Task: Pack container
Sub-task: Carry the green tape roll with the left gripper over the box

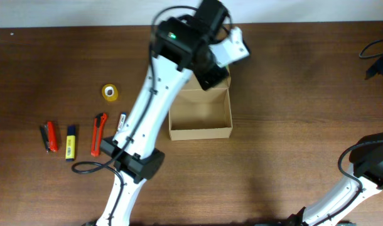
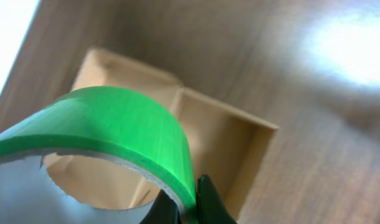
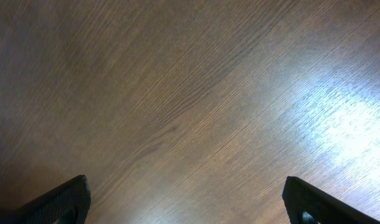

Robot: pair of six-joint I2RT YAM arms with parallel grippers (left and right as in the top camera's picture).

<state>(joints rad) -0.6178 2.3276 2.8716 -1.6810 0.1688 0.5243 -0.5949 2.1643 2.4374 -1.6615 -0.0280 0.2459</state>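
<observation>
Toward the far edge of the bench [image 1: 292, 75], my left pincer [image 2: 189, 208]: clamped on a bright green tape roll [image 2: 115, 118]
Below: open-topped tan cardboard box [image 2: 221, 137]
My right pincer [image 3: 187, 199]: spread wide, empty

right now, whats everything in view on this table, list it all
box: 1, tan cardboard, open, middle of the table
big tape roll: 1, green, held over the box
small tape roll: 1, yellow, on the table left of the box
cutter: 1, red, in the row left of the box
pen: 1, dark with blue, beside the cutter
highlighter: 1, yellow, left of the cutter
red and black tool: 1, far left of the row, kind unclear
table: 1, brown wood
left claw: 1, black, shut on the big tape roll
right claw: 1, black, open over bare table
</observation>
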